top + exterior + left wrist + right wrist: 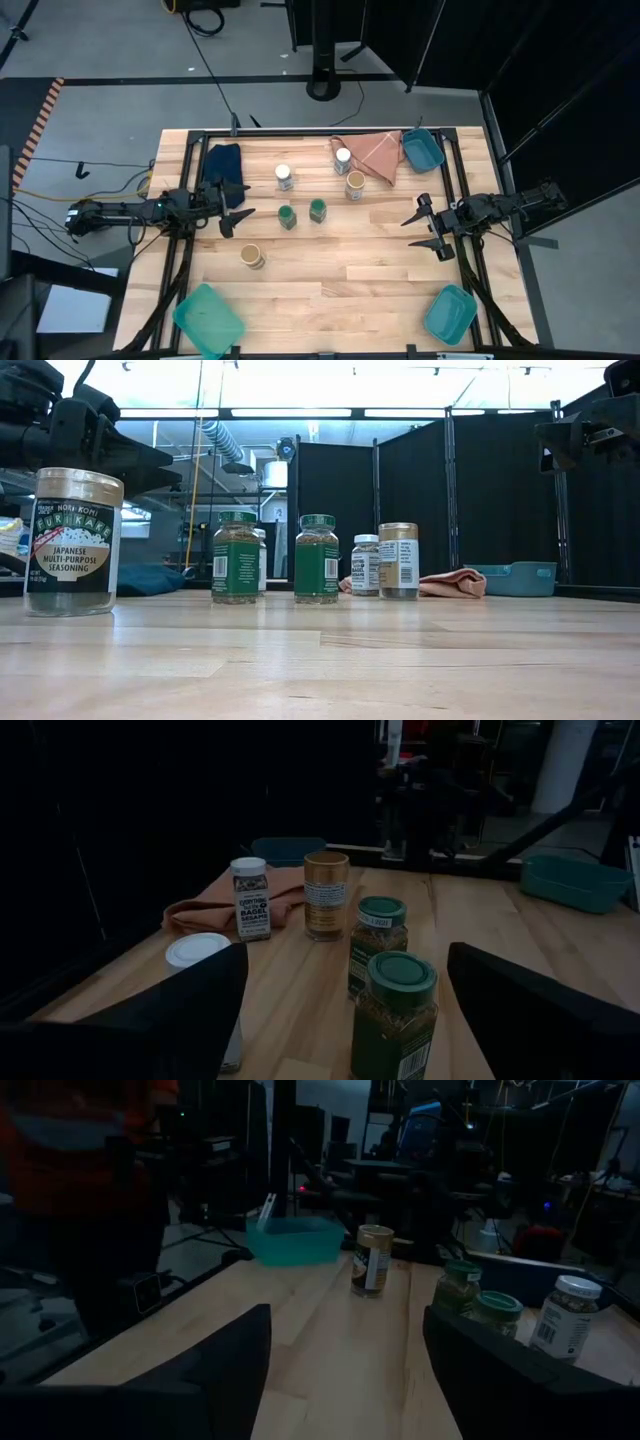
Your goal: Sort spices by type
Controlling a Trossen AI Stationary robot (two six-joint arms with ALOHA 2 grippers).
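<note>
Six spice jars stand upright on their bases on the wooden table. The white-lidded two (285,177) (343,158) are toward the far side. A tan-lidded one (355,185) stands near the pink cloth, the other (252,257) alone nearer the front. The two green-lidded jars (287,216) (318,209) stand side by side mid-table. My left gripper (235,207) hovers open at the left, pointing at the green jars (393,1015). My right gripper (428,226) hovers open at the right, facing the lone tan jar (373,1260) across the table.
Teal bins sit at the far right corner (422,150), near left (208,318) and near right (450,313). A dark blue cloth (223,162) and a pink cloth (370,152) lie along the far edge. A person in orange (90,1140) stands beyond the table.
</note>
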